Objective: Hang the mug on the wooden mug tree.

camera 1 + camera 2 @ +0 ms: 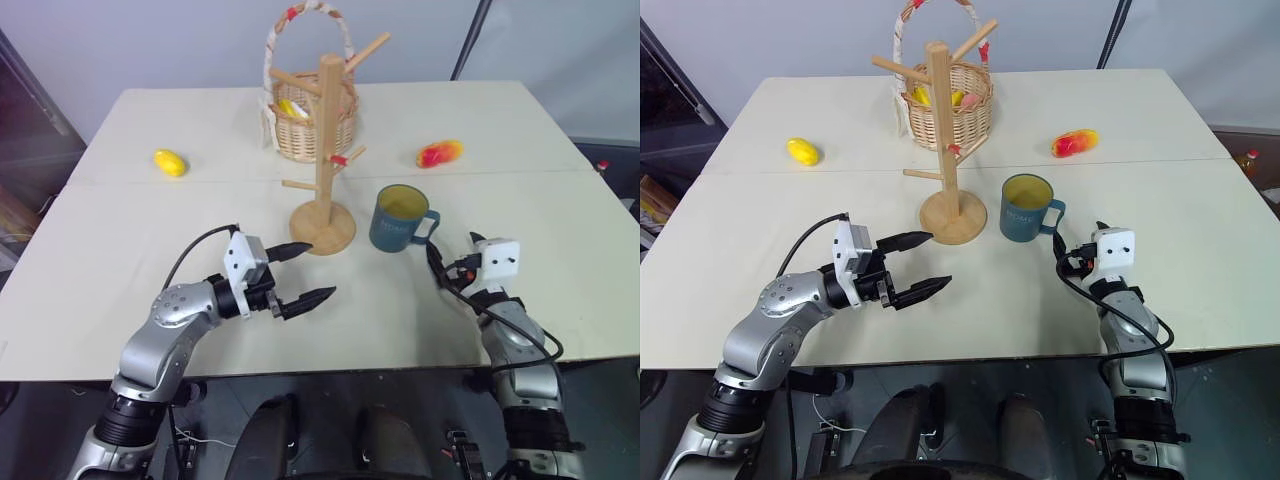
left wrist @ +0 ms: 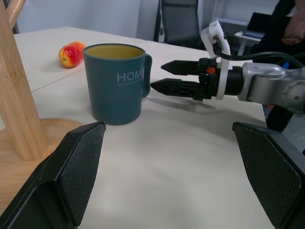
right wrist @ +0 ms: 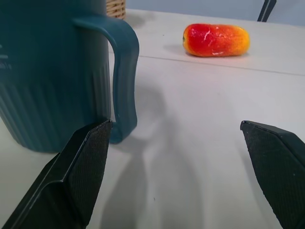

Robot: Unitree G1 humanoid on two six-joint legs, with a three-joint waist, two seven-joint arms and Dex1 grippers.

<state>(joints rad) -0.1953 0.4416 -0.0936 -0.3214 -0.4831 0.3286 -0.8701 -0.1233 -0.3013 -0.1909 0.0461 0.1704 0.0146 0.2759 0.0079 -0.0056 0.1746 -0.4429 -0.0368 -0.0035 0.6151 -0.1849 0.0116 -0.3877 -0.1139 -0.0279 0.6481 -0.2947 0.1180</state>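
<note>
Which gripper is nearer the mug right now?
Right. The right gripper sits open just beside the mug's handle; the left gripper, open, is farther off, in front of the wooden mug tree.

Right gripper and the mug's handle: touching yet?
Apart. The left wrist view shows the right gripper with its open fingertips just short of the mug handle.

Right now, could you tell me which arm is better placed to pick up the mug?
Right. The open right gripper sits just beside the mug, at its handle. The left gripper is farther off, by the wooden mug tree.
</note>
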